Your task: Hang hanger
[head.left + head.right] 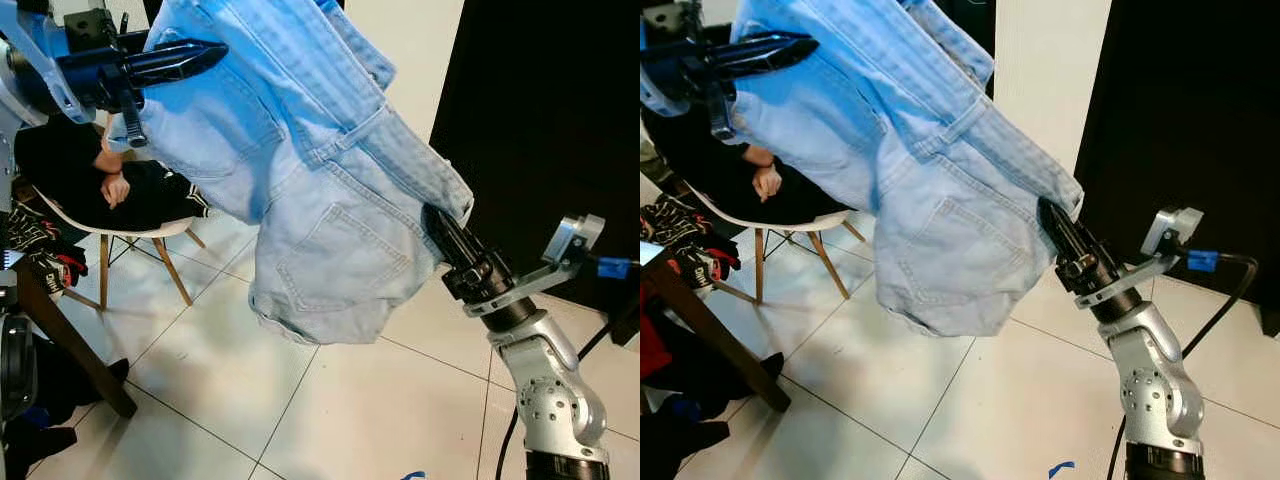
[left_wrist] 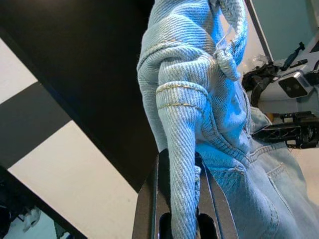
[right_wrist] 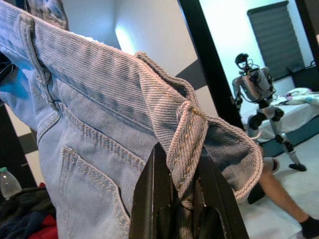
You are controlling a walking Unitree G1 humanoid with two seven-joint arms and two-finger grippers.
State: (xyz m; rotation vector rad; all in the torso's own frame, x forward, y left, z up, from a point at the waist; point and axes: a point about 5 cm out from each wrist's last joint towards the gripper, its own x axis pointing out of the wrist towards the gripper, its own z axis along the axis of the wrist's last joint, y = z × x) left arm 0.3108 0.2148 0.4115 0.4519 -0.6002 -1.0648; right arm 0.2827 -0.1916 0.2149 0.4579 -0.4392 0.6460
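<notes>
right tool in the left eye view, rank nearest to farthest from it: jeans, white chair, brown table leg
1. jeans: held in the right tool itself, hanging between both arms.
2. white chair: on the robot's left, behind the jeans, with a person seated on it.
3. brown table leg: at the left edge, slanting down to the floor tiles; close to the chair in distance, so this order is tentative.

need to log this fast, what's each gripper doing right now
Left gripper: closed on the jeans.
Right gripper: closed on the jeans' waistband.
</notes>
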